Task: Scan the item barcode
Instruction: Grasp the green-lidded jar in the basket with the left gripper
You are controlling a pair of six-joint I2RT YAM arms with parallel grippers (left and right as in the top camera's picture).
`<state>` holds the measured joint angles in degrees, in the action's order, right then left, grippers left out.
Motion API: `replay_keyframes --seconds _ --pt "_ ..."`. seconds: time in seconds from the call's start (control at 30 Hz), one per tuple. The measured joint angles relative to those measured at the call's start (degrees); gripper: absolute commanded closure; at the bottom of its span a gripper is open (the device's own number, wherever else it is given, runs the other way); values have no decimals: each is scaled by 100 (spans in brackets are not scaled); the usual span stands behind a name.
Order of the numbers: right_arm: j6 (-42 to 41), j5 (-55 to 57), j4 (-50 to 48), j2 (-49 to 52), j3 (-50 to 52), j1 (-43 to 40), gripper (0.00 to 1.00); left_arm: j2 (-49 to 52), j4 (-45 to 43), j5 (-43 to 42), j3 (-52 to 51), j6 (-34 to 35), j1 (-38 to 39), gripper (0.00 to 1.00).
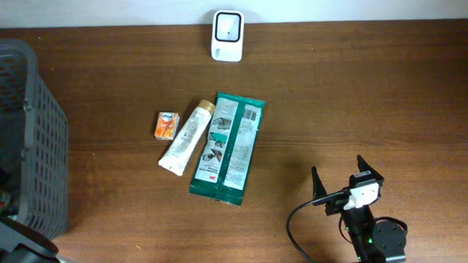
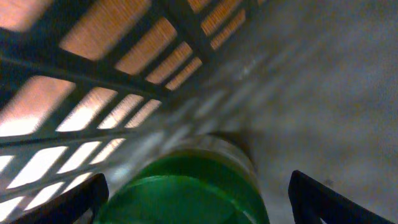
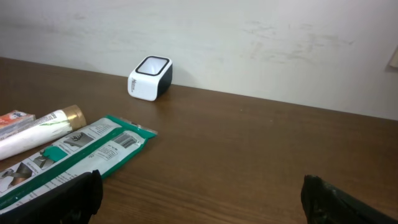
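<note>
My left gripper [image 2: 199,179] is down inside the grey basket [image 1: 39,132], open, its two dark fingers [image 2: 81,202] standing wide either side of a round green-topped item [image 2: 186,196] without touching it. The white barcode scanner [image 1: 227,35] stands at the table's far edge. A green and white packet [image 1: 229,147] with a barcode on it, a white tube [image 1: 185,136] with a gold cap and a small orange box [image 1: 166,124] lie mid-table. My right gripper [image 1: 338,168] hovers open and empty at the front right, facing the scanner [image 3: 150,78] and the packet [image 3: 74,155].
The basket's lattice wall [image 2: 93,62] rises close behind my left gripper. A black cable [image 1: 293,227] loops by the right arm's base. Bare brown wood lies between my right gripper [image 3: 200,180] and the scanner, with a white wall behind.
</note>
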<state>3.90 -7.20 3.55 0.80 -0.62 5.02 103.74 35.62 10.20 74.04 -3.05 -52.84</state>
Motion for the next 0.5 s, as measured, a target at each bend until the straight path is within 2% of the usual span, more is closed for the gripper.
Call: replay_keyframes --seconds 0.1,0.17,0.2,0.23,0.27,0.5 --pt "-2 0 0 0 0 0 2 42 146 -323 0 -17 -2 16" --pt "0 0 0 0 0 0 2 42 151 -470 0 -17 -2 28" --pt "0 0 0 0 0 0 2 42 157 -531 0 0 -2 30" --pt "0 0 0 0 0 0 2 42 151 -627 0 4 -2 39" --pt "0 0 0 0 0 0 2 42 140 -730 0 2 -2 42" --pt "-2 0 0 0 0 0 2 -7 238 -1746 289 153 0 48"
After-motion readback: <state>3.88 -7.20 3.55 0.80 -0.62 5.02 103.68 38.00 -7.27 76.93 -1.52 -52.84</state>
